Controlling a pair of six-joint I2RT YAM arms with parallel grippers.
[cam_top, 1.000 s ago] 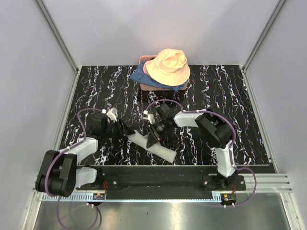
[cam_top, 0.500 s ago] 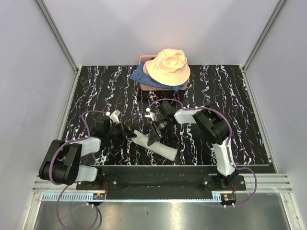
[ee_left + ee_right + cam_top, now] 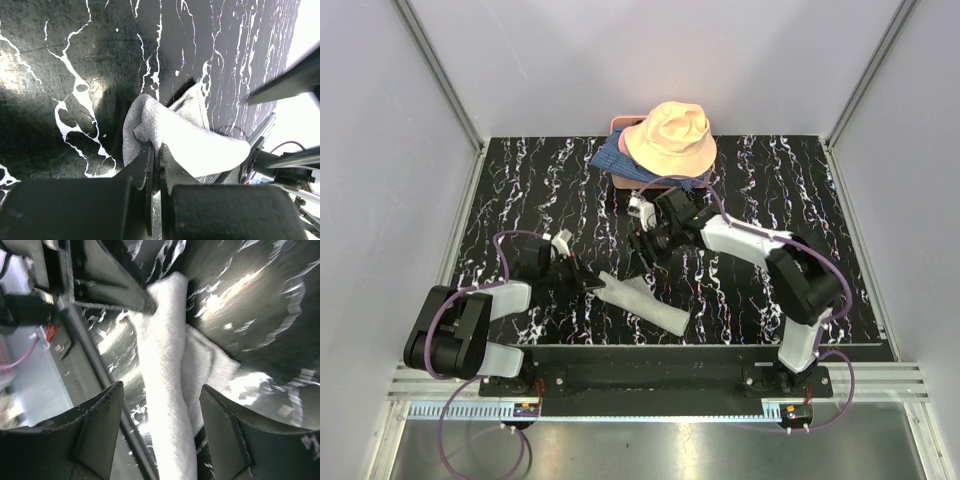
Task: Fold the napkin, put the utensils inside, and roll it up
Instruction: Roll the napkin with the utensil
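A: Left gripper (image 3: 156, 154): pressed together, pinching a fold at one end of the napkin (image 3: 642, 302). Right gripper (image 3: 647, 248): spread wide, holding nothing, poised over the far side of the roll and apart from it.

B: Location of the napkin?

A: Near the middle of the table (image 3: 770, 200), just ahead of the arm bases. Lying as a loose, slanted roll. Left end in the pinch, right end free and nearer the front edge.

B: Utensils?

A: None visible in any view. Wrapped inside or not: cannot tell.

B: Handling?

A: Judged light, soft and limp, with no stiffness of its own. Likely to sag and unwind if lifted by one end. Loose flap showing along one side in the right wrist view. Best taken across the full thickness of the roll, at the middle or at both ends together, with the outer flap trapped under a finger. Any cutlery inside: hard, slick, apt to slide out of an open end, so best kept level.

B: Surroundings?

A: Far edge of the table: peach bucket hat (image 3: 670, 138) on blue patterned fabric (image 3: 608, 158), well apart from the roll.
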